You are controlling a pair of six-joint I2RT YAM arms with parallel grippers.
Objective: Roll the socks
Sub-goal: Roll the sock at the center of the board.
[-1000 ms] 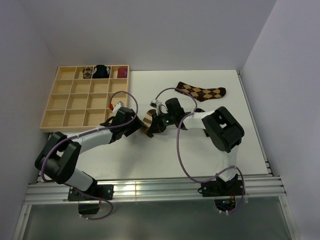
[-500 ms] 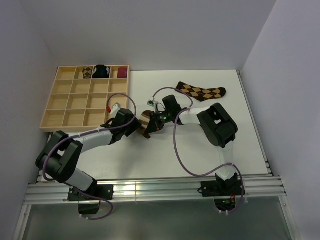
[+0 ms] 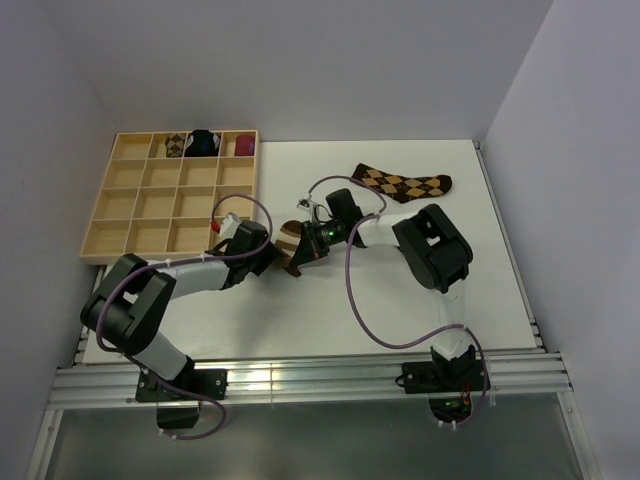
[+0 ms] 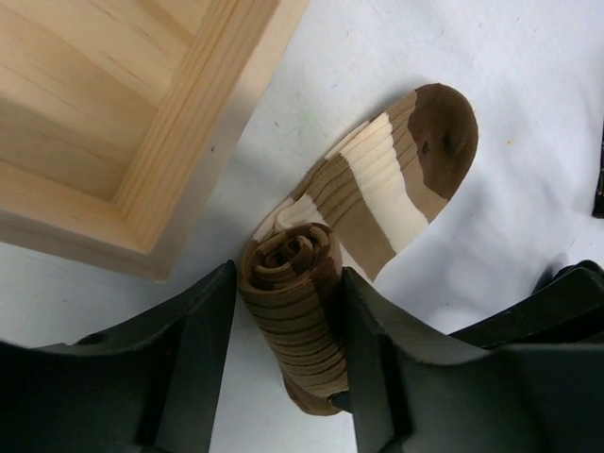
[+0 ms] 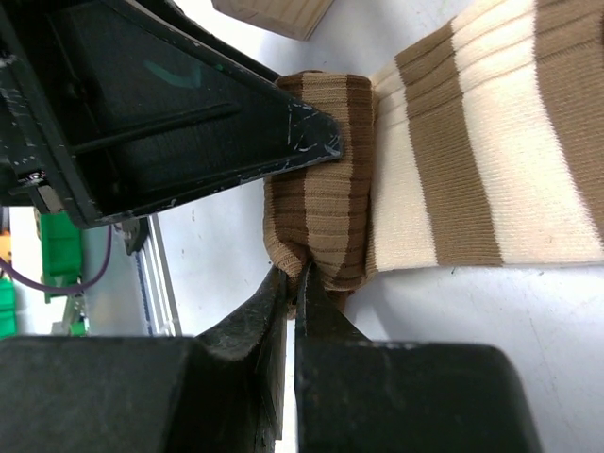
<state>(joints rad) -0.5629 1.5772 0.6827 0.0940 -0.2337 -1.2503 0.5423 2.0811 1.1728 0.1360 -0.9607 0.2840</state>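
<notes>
The left hand (image 4: 288,276) has narrowed onto the striped sock (image 4: 377,189) — its fingers (image 4: 189,359) now press both sides of the rolled part. The right hand (image 5: 291,283) stays pinched on the roll's end. Ahead of the left fingers the toe lies flat on the bench (image 4: 528,85) — rolling is unfinished.

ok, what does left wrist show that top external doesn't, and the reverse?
Left wrist only: the spiral end of the rolled part of the brown-and-cream striped sock, with the left gripper against both sides of that roll. Top external only: the flat brown-and-tan argyle sock at the table's far right, and the whole pale wooden grid tray with sock bundles in its back row. Both: the striped sock, the left gripper and a corner of the tray.
</notes>
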